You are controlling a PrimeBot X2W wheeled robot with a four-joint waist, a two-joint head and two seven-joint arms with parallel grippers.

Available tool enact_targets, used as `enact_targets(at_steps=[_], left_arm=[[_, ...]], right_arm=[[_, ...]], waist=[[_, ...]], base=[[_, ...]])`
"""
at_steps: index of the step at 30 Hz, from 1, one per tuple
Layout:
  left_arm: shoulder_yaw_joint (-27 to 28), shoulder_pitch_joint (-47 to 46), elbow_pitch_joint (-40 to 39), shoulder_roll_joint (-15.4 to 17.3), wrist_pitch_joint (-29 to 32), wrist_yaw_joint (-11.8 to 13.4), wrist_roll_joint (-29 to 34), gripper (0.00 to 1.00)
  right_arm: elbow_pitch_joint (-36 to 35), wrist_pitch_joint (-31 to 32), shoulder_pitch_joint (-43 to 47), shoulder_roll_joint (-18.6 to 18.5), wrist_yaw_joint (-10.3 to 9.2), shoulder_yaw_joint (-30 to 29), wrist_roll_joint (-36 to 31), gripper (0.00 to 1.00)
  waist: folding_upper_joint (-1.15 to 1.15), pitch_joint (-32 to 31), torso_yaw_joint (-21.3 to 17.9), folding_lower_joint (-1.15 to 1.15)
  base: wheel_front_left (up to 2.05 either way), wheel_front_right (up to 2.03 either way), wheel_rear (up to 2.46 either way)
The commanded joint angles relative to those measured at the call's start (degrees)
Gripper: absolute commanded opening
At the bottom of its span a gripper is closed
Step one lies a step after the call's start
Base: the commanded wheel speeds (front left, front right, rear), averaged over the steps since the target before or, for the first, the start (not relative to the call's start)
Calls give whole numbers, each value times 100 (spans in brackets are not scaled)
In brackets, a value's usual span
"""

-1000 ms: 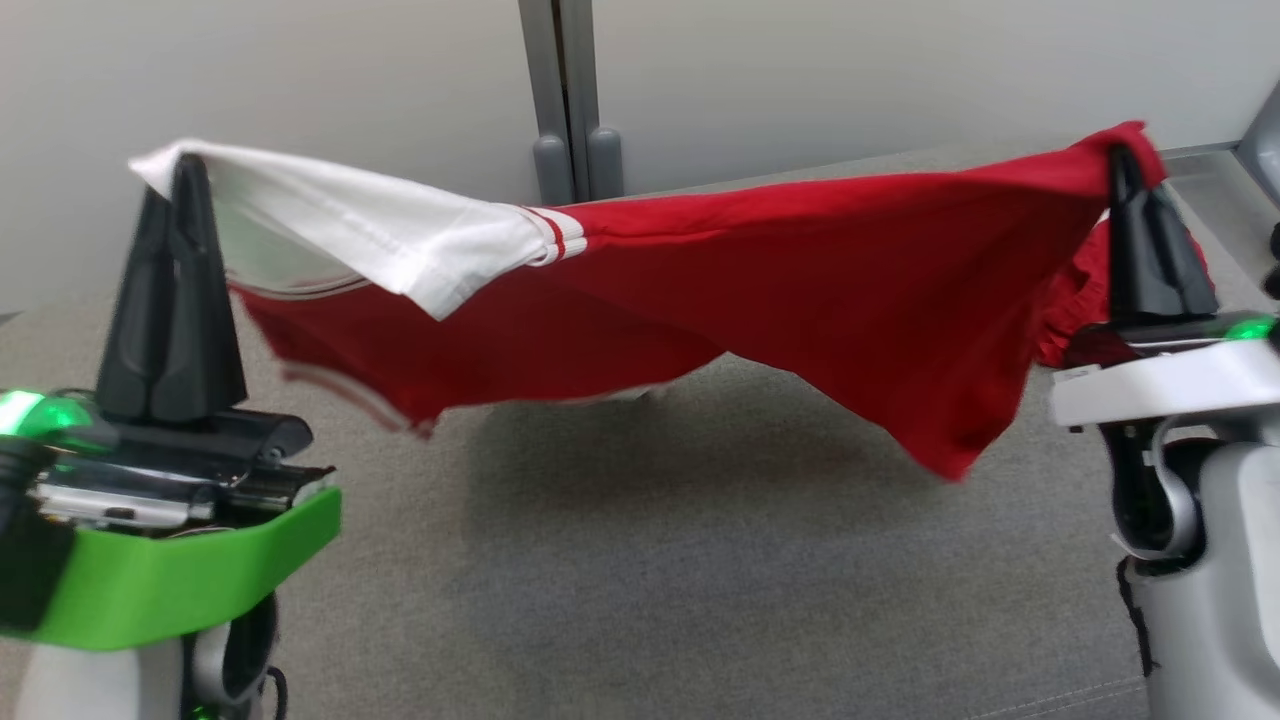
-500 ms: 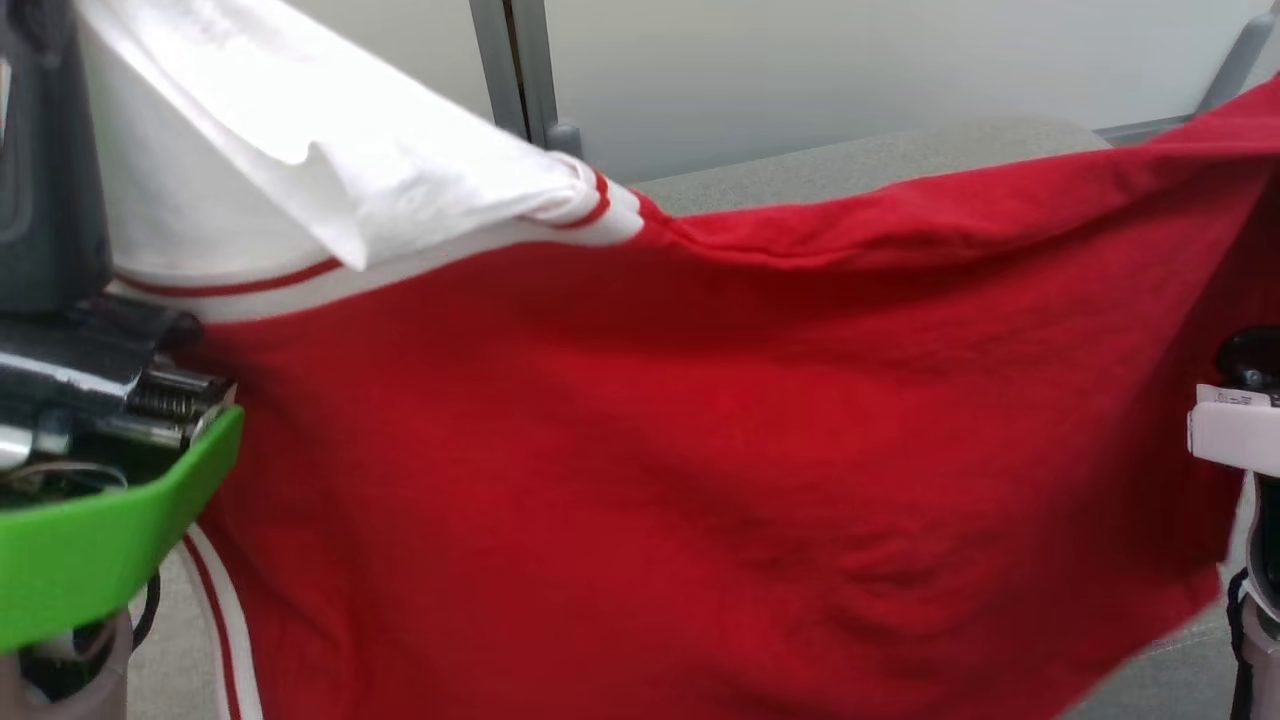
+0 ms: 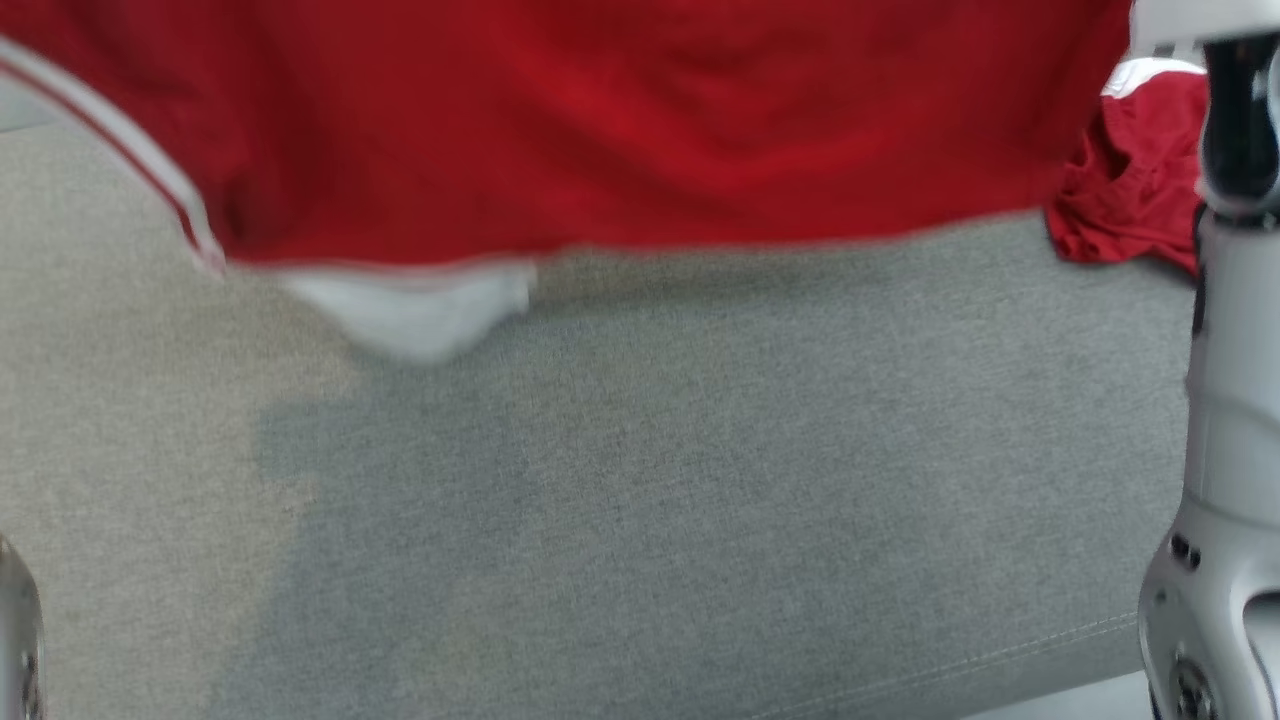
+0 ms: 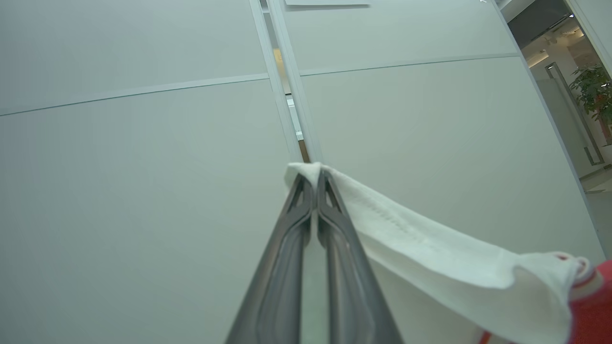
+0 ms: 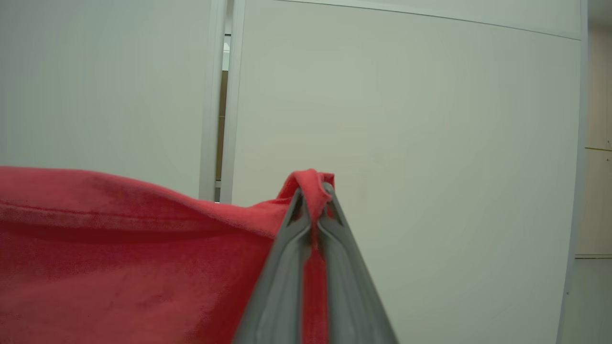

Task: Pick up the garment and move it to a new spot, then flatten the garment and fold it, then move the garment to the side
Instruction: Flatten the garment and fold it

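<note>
Step in hand, by my reading: lift-and-carry, the first part of the task. The red knit garment with a white sleeve and red-white striped trim (image 3: 620, 130) hangs in the air, spread wide between your two arms. Its blurred lower hem looks clear of the grey woven-fabric surface (image 3: 700, 480), with a shadow beneath it.

Left gripper (image 4: 313, 177): jaws pressed together, pinching the edge of the white sleeve (image 4: 430, 248).
Right gripper (image 5: 313, 191): jaws pressed together on a bunched red corner.

Next move: carry the garment to the new spot and lower it with the span kept taut, so it lands flat. Note the white flap (image 3: 410, 310) dangling below the hem. It will likely tuck under if you set down as is, so drag the cloth a little on landing.

Surroundings: a crumpled red cloth heap (image 3: 1130, 200) lies on the surface just beside the pale right forearm (image 3: 1225, 400). You cannot tell whether it belongs to the same garment, so keep the lay-down away from it. Pale wall panels (image 4: 143, 143) stand beyond both grippers.
</note>
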Motion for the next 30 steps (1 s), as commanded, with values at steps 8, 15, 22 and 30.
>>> enact_targets(at_steps=[8,15,22,30], left_arm=[[-36,-1790,2119,-520,-909,118,51,0],[-61,-1253,2741,-1013,-1639,4,-289,0],[54,-27,2200,-1392,-1749,-134,-498,0],[285,1376,1053,-1541,-1748,-189,-505,0]], right_arm=[[2561,-705,-2179,209,-9,-595,-1246,0],[3752,-1420,-2439,269,-9,-1010,-1873,0],[4030,-1603,-1833,279,-9,-848,-1629,0],[3400,-1591,-851,284,-9,-805,-1022,0]], waist=[[0,1470,486,0],[0,2373,889,0],[0,2665,971,0],[0,2481,875,0]], base=[[0,0,0],[0,0,0],[0,0,0],[0,0,0]])
